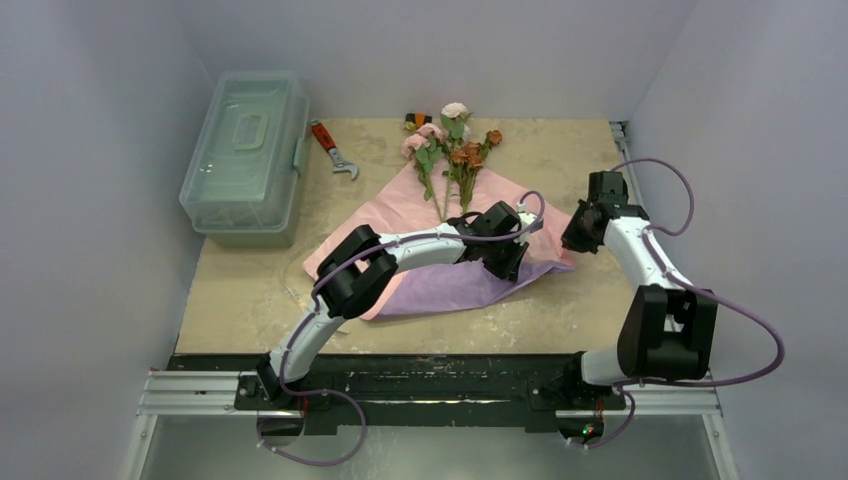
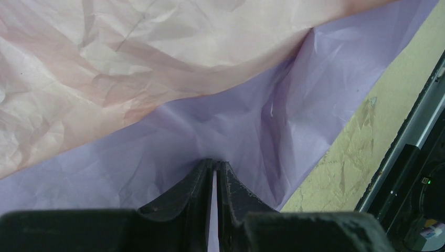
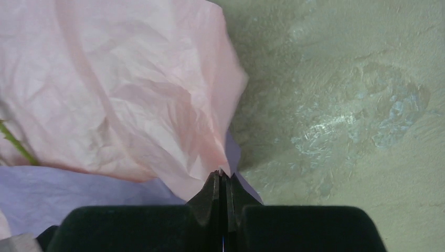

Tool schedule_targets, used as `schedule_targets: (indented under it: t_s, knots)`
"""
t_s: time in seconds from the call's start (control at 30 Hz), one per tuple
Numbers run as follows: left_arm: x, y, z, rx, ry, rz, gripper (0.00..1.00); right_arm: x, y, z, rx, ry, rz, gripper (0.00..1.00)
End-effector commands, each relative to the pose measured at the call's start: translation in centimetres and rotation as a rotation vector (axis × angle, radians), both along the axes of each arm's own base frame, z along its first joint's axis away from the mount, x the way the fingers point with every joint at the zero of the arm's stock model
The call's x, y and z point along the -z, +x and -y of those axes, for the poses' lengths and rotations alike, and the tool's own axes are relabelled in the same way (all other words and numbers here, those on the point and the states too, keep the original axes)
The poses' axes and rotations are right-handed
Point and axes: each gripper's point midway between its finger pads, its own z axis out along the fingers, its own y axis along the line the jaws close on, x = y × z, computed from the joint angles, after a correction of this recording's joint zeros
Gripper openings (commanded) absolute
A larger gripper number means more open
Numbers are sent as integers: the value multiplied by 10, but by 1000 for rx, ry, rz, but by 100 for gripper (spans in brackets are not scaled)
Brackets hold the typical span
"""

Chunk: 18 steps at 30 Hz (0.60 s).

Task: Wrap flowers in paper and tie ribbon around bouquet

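The flowers (image 1: 450, 150) lie on the paper (image 1: 385, 215), blooms toward the back wall and stems running under my left arm. The sheet is pink on top, and its near part is folded over to show lilac. My left gripper (image 1: 508, 268) sits at that fold. In the left wrist view it (image 2: 216, 163) is shut on a pinch of lilac paper (image 2: 236, 121). My right gripper (image 1: 572, 240) is at the sheet's right corner, where it (image 3: 224, 173) is shut on the pink paper's (image 3: 131, 94) edge. A green stem (image 3: 16, 142) peeks in at the left. No ribbon is clearly in view.
A translucent green toolbox (image 1: 245, 155) stands at the back left, with a red-handled wrench (image 1: 332, 148) beside it. A small black-and-orange item (image 1: 417, 121) lies behind the blooms. Grey walls enclose the table on three sides, and a metal rail (image 1: 430, 395) runs along the front.
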Motion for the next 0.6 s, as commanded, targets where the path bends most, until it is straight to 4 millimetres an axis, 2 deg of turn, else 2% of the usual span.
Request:
schedule_targets:
  t_s: [0.0, 0.13, 0.27, 0.33, 0.4, 0.5, 0.57]
  knots:
    - [24, -3, -20, 0, 88, -28, 13, -39, 6, -6, 18, 18, 69, 0]
    - [24, -4, -22, 0, 92, -29, 13, -60, 9, 0, 16, -16, 105, 0]
    - [23, -4, -24, -4, 92, -28, 13, -77, 11, -8, -6, 16, 161, 0]
    - [21, -4, -23, -7, 90, -27, 13, -85, 13, -15, -21, 52, 202, 0]
    - [20, -3, -22, -9, 84, -26, 13, -93, 16, -32, -56, 136, 251, 0]
    - [11, -2, -19, -9, 73, -21, 13, -105, 19, -55, -64, 275, 311, 0]
    - [3, 0, -18, -12, 65, -12, 13, -108, 20, -62, -50, 324, 329, 0]
